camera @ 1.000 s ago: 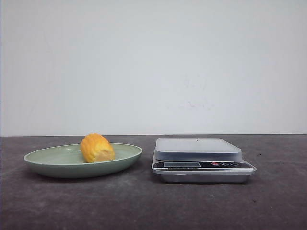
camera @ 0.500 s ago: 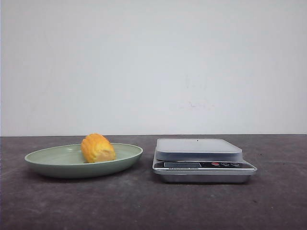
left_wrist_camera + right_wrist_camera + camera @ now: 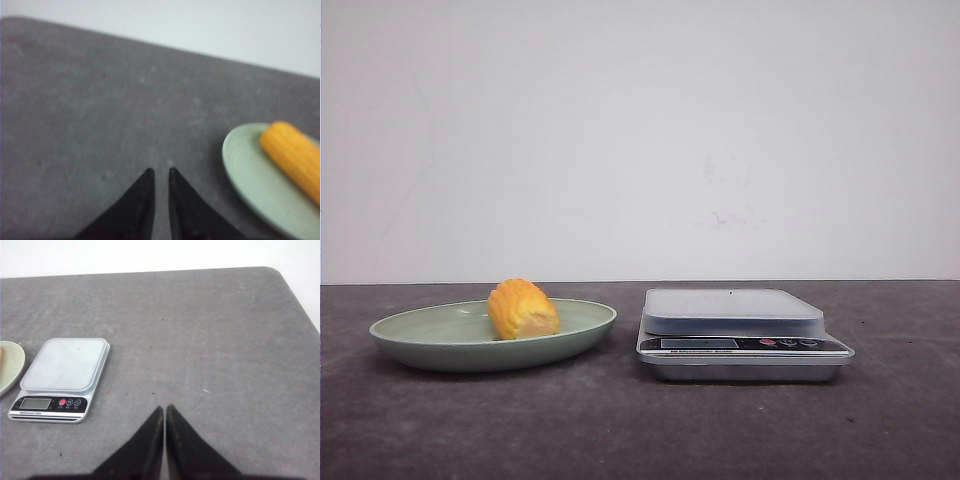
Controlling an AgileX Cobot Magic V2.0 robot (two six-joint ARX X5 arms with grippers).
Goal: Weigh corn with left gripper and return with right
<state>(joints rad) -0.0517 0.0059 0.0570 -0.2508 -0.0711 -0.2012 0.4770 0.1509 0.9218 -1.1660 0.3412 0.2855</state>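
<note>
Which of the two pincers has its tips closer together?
The right pincer: its fingers nearly touch, with only a thin slit between them. The left pincer shows a slightly wider gap.

The corn (image 3: pixel 523 309) is yellow-orange with fine rows of kernels, its cut end paler. The dish (image 3: pixel 430 340) under it is pale sage green. The scale (image 3: pixel 743 334) has a light grey platform over a silver body, with a black front strip carrying a red button. The tabletop (image 3: pixel 620 430) is mottled dark grey, the wall (image 3: pixel 640 140) white. Both the left gripper (image 3: pixel 160 175) and the right gripper (image 3: pixel 164 410) are black.
</note>
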